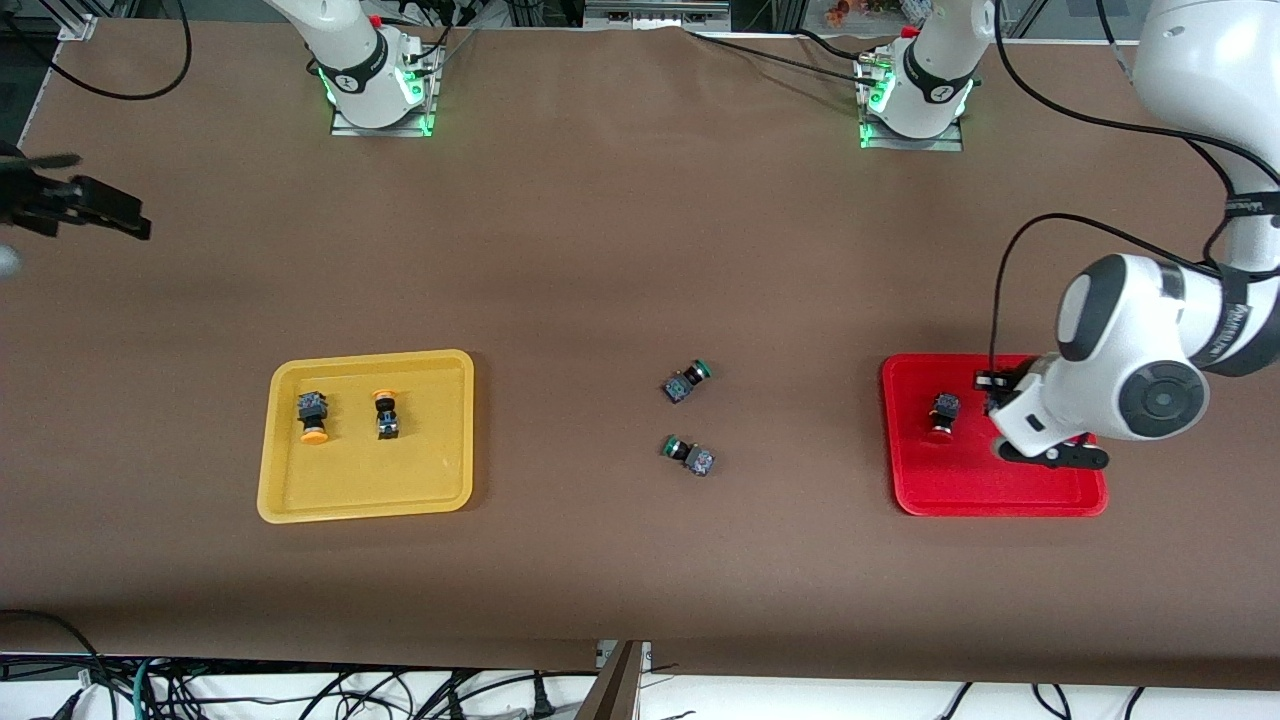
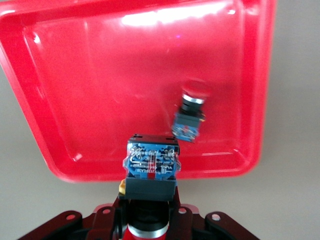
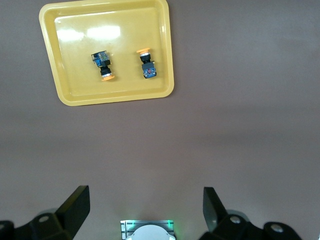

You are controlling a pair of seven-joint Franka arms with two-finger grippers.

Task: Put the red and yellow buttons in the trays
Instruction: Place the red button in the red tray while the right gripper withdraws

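Observation:
My left gripper (image 1: 992,392) is shut on a red button (image 2: 151,170) and holds it over the red tray (image 1: 960,480), at the rim toward the arm bases. In the left wrist view my left gripper (image 2: 150,202) grips the button near its red cap, with the dark body pointing out over the red tray (image 2: 100,75). A second red button (image 1: 943,415) lies in that tray and shows in the left wrist view (image 2: 190,112). The yellow tray (image 1: 400,480) holds two yellow buttons (image 1: 313,415) (image 1: 386,412). My right gripper (image 1: 80,190) is open and empty, up over the table's right-arm end.
Two green-capped buttons (image 1: 687,381) (image 1: 690,455) lie on the brown table between the trays. The right wrist view shows the yellow tray (image 3: 130,30) with both yellow buttons (image 3: 102,65) (image 3: 146,64) and my right gripper (image 3: 145,200) wide open. The arm bases stand along the table's edge farthest from the front camera.

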